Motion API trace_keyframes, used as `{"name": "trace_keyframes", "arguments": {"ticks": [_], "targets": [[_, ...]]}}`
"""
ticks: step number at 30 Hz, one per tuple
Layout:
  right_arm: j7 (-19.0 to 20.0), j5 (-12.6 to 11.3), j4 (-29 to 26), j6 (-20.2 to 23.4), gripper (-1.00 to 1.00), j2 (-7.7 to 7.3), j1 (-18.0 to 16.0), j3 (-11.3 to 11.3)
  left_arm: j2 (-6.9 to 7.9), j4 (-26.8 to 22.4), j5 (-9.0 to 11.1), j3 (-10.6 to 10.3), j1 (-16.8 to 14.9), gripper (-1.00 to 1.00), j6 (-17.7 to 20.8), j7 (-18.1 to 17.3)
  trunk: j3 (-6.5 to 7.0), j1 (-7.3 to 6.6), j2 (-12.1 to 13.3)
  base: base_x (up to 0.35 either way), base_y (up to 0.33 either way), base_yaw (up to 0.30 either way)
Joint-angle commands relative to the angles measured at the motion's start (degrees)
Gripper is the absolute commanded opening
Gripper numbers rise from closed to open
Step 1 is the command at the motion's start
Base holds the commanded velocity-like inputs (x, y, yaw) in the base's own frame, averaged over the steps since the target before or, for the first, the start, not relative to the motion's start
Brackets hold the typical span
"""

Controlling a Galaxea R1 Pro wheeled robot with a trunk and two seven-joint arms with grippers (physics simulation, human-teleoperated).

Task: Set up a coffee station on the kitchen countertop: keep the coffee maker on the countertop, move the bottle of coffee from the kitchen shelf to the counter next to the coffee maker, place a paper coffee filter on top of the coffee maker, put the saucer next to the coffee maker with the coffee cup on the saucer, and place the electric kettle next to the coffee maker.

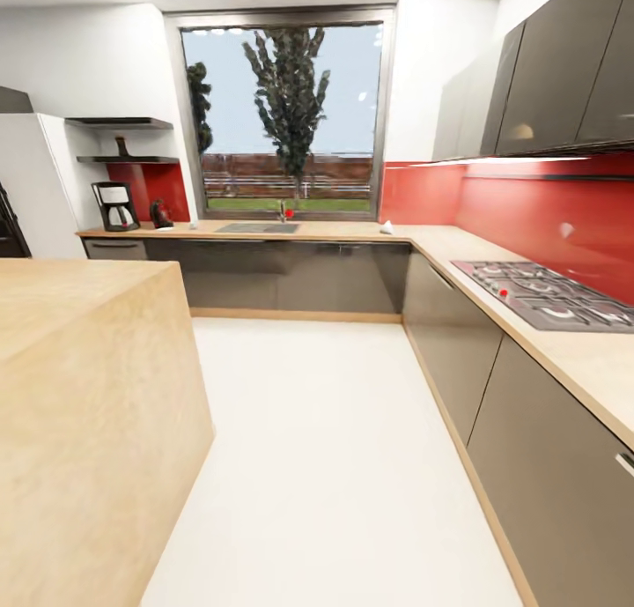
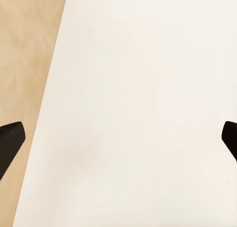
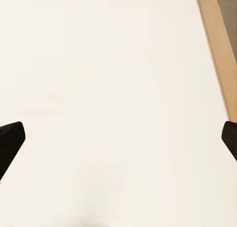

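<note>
Far across the kitchen, on the kitchen countertop (image 1: 352,231) under the window (image 1: 286,114): the coffee maker (image 1: 114,205), standing upright, long axis vertical, white front and carafe turned toward the room. Just beside the coffee maker, on the side nearer the sink (image 1: 258,228): the electric kettle (image 1: 160,214), dark, upright, shorter than the machine; which way the handle points, too small to tell. Above the coffee maker, on the wall: the kitchen shelf (image 1: 128,159), a thin black slab lying level, with a second slab alike over it. On the kitchen shelf, a small dark upright thing (image 1: 122,146), too small to name with certainty. Farther from the coffee maker along the same worktop, past the sink and near the corner: a small white object (image 1: 387,228), perhaps paper, shape not clear. On the side run of the countertop, well apart from the coffee maker: a gas hob (image 1: 550,294) before the red wall panel (image 1: 546,219). Nearer to the camera than the coffee maker: the thick wooden island bar (image 1: 88,387), and white floor (image 1: 335,466) between the island and the dark grey cabinets (image 1: 493,387).

Left gripper (image 2: 118,143): fingers wide apart, black fingertips (image 2: 10,143) at both edges of the left wrist view, nothing between them, pointing down at white floor beside a light-wood surface (image 2: 29,64).

Right gripper (image 3: 118,143): also spread apart and holding nothing, fingertips (image 3: 10,143) dark at both edges of the right wrist view, over white floor with a wooden plinth strip (image 3: 215,44) along one side
</note>
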Motion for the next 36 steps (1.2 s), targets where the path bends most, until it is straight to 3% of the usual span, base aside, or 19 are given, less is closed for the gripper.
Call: {"name": "trace_keyframes", "arguments": {"ticks": [1, 23, 36], "targets": [[-0.02, 0.02, 0.01, -0.18, 1.00, 0.01, -0.04, -0.04, -0.02, 0.05, -0.01, 0.20, -0.04, 1.00, -0.20, 0.00, -0.06, 0.03, -0.02, 0.340, 0.000, 0.000], [-0.03, 0.03, -0.05, -0.27, 1.00, -0.08, -0.04, -0.04, -0.02, 0.05, -0.01, 0.20, -0.04, 1.00, -0.20, -0.03, -0.06, 0.03, -0.02, 0.340, -0.047, -0.003], [-0.04, 0.03, -0.05, -0.27, 1.00, -0.08, -0.04, -0.04, -0.02, 0.05, -0.01, 0.20, -0.04, 1.00, -0.20, -0.04, -0.06, 0.03, -0.02, 0.340, -0.090, -0.169]]}}
